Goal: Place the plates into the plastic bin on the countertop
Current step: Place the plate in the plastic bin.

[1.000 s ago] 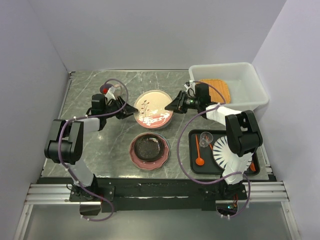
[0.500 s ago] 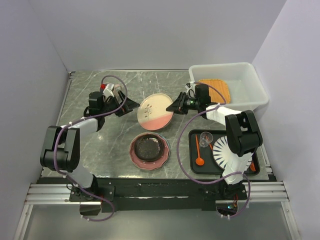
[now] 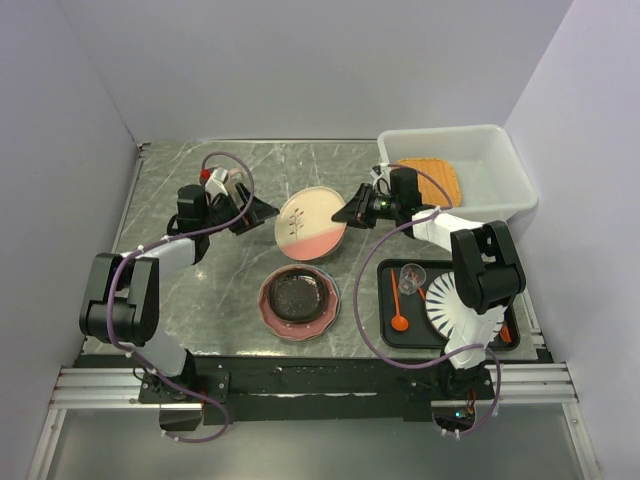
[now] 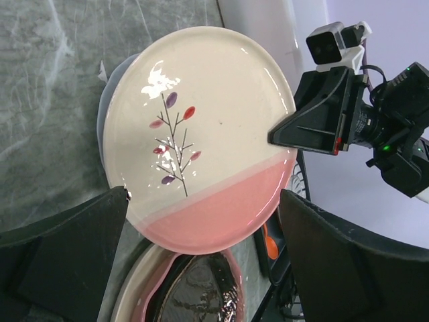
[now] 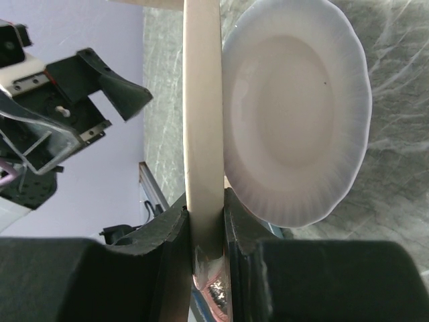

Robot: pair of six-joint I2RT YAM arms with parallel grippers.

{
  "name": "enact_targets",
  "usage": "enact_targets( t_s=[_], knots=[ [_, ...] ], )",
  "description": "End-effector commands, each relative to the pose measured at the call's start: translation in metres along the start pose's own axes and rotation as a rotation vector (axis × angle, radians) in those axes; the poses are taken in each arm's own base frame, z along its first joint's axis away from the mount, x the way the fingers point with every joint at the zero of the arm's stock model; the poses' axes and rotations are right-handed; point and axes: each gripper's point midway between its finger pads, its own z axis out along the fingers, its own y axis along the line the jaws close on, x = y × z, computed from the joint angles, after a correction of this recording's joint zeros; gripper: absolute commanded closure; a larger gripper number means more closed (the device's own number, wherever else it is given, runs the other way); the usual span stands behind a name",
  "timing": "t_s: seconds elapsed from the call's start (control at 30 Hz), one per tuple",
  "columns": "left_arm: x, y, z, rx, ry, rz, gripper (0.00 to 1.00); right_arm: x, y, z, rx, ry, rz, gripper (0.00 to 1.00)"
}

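My right gripper (image 3: 350, 213) is shut on the right rim of the pink-and-cream floral plate (image 3: 312, 224) and holds it tilted above the countertop (image 3: 200, 290). In the right wrist view the fingers (image 5: 167, 235) clamp the plate's edge (image 5: 203, 121), with a plain white plate (image 5: 295, 114) lying flat beneath it. My left gripper (image 3: 266, 210) is open just left of the floral plate (image 4: 201, 127), not touching it. A black speckled plate (image 3: 298, 295) sits in a pink plate (image 3: 268, 305) nearer me. The plastic bin (image 3: 500, 150) at the back right holds an orange plate (image 3: 432, 180).
A black rectangular tray (image 3: 385, 300) at the front right carries a white plate with black stripes (image 3: 455, 300), an orange spoon (image 3: 399, 322) and a clear glass (image 3: 410, 272). Walls close in the back and both sides.
The floral plate has come up off the white plate and tilted, held by my right gripper. My left gripper has opened fully and risen a little, just left of the plate's rim.
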Motion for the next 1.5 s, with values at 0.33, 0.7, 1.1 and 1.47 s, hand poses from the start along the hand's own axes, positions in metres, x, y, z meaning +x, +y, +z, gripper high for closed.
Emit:
enact_targets(
  t_s=[0.33,0.7,1.1,1.47],
  knots=[
    [-0.011,-0.010,-0.009,-0.010,-0.067,0.077,0.01,-0.050,0.111,-0.036,-0.215,-0.112,-0.193,1.00],
    [-0.005,-0.003,-0.005,-0.009,-0.048,0.056,0.01,-0.092,0.119,-0.077,-0.200,-0.227,-0.215,1.00],
    [-0.005,0.003,0.000,-0.015,-0.037,0.049,0.01,-0.151,0.100,-0.152,-0.147,-0.425,-0.198,1.00],
    [-0.007,0.004,0.004,-0.013,-0.027,0.052,0.01,-0.174,0.078,-0.181,-0.120,-0.521,-0.160,1.00]
  ],
)
